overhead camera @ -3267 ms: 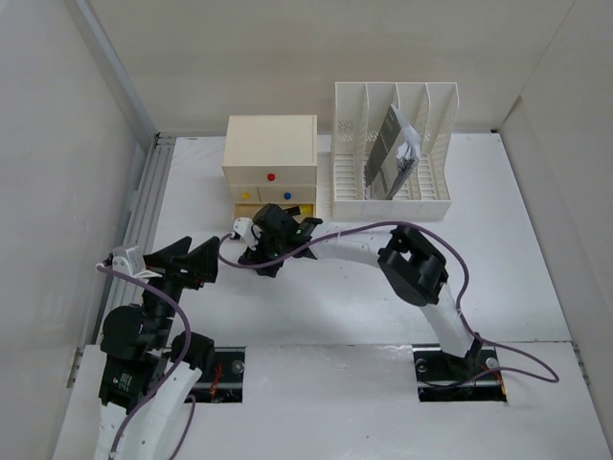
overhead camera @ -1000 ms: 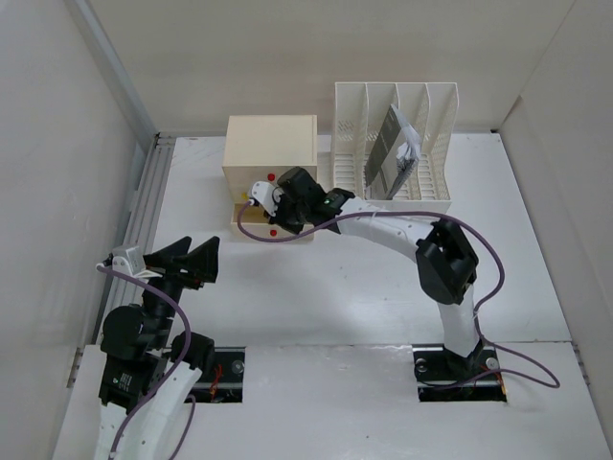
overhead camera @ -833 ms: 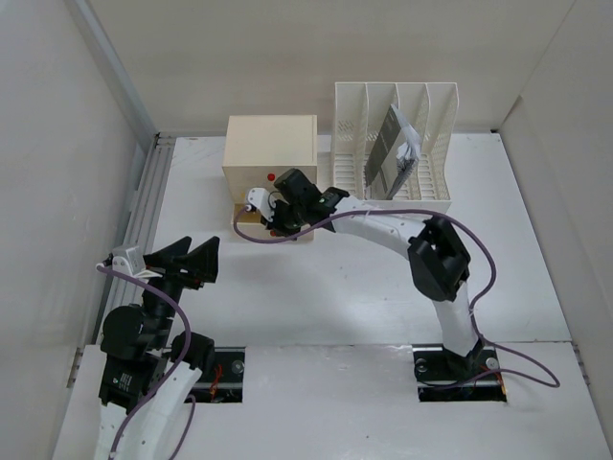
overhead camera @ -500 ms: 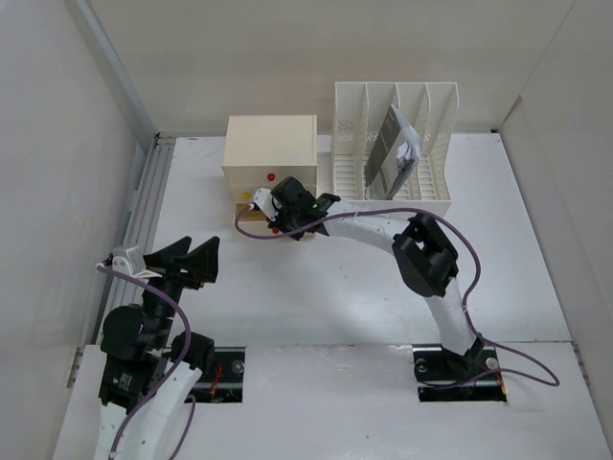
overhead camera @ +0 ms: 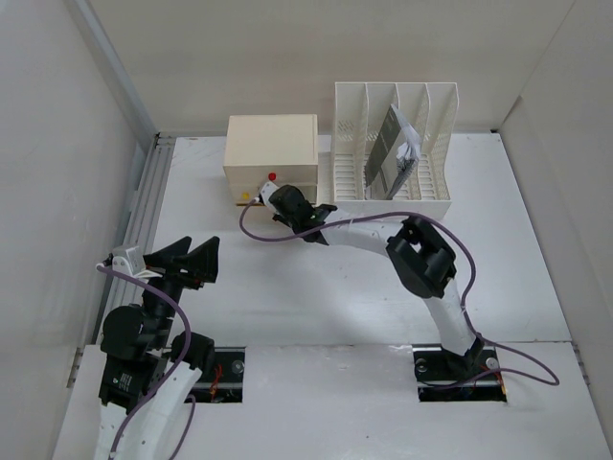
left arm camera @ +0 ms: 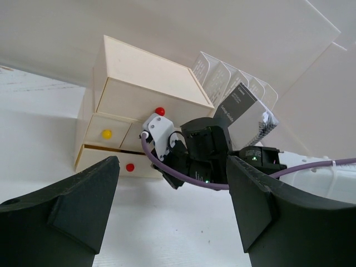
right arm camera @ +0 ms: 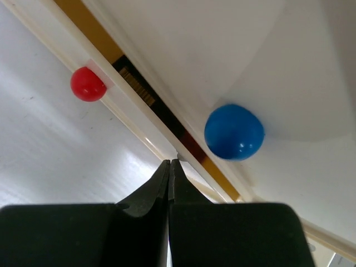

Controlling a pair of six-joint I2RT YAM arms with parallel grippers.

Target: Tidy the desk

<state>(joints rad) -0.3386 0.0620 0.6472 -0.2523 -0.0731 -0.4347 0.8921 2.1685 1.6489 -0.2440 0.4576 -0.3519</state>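
Observation:
The desk [overhead camera: 316, 297] is a wide white tabletop. At its back stands a cream drawer box [overhead camera: 271, 153] with coloured knobs. My right gripper [overhead camera: 281, 199] is shut and empty, its tips [right arm camera: 169, 162] against the front of the bottom drawer [left arm camera: 103, 158], between that drawer's red knob [right arm camera: 88, 84] and the blue knob [right arm camera: 234, 132] above it. A thin dark gap shows above that drawer front. My left gripper [overhead camera: 182, 261] hangs open and empty near the left front, well short of the box; its fingers [left arm camera: 67, 217] frame the scene.
A white slotted file rack [overhead camera: 395, 153] with a dark booklet [overhead camera: 388, 153] leaning in it stands right of the drawer box. A metal rail [overhead camera: 144, 201] runs along the left edge. The right arm's purple cable [overhead camera: 259, 235] loops over the tabletop.
The right gripper has pushed the bottom drawer back into the box; the drawer stuck out before and is almost flush now. The left arm has not moved.

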